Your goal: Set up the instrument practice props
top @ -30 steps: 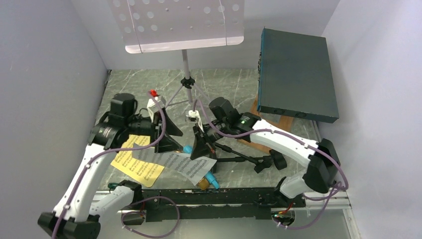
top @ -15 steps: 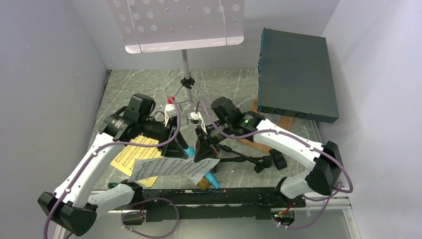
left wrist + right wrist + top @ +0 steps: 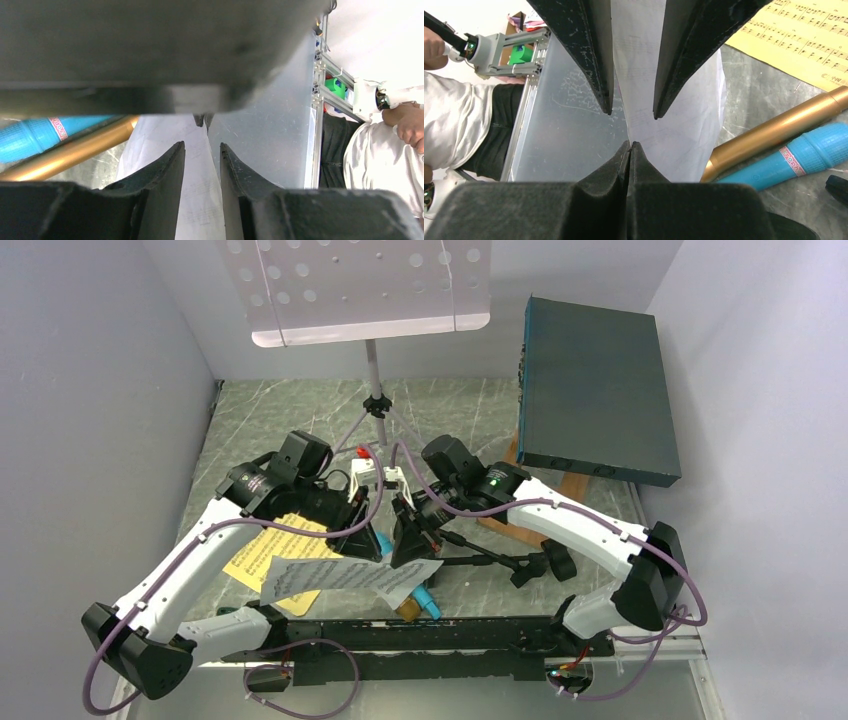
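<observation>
Marble tabletop; white page in R gripper, betw. open L gripper fingers.

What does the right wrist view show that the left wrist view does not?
Only the right wrist view: the yellow page. Only the left wrist view: nothing distinct, just a dark blur across the top. Both: the white page, the gold microphone and blue microphone, the left gripper open astride the page, the right gripper shut on it.
</observation>
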{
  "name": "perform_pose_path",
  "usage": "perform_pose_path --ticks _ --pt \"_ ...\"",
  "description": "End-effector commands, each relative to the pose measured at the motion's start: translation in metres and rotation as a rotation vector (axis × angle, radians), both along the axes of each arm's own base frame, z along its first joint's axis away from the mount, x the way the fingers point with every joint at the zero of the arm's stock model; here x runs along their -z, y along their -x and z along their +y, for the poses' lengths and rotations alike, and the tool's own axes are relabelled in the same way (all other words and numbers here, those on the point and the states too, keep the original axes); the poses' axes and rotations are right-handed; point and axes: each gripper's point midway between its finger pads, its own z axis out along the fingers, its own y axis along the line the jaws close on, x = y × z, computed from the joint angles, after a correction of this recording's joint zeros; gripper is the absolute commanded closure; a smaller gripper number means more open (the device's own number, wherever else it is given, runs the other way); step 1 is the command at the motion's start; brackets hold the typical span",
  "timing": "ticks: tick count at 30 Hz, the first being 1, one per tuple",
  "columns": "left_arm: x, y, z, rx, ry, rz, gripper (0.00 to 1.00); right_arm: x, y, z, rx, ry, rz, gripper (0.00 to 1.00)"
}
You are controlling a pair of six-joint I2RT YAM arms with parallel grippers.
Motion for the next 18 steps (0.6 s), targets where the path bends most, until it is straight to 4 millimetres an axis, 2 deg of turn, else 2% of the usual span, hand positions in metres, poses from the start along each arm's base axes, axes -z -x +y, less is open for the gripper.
perform_pose_path --ticks 1,8,15,18 --pt "-0.009 0.003 0.002 0.019 0.01 -0.07 0.62 -0.015 -0.006 0.006 0.003 -0.028 -0.041 1.0" --pt "-0.012 0.014 0.003 0.041 0.026 -0.056 0.6 -0.018 -0.017 0.011 0.057 -0.033 -0.061 1.0" --pt "-0.011 0.013 0.01 0.001 0.01 -0.111 0.74 -0.027 -0.017 0.008 0.067 -0.061 -0.06 1.0" --pt "-0.008 0.013 0.011 -0.002 0.009 -0.117 0.73 -0.029 -0.015 0.006 0.061 -0.084 -0.07 1.0"
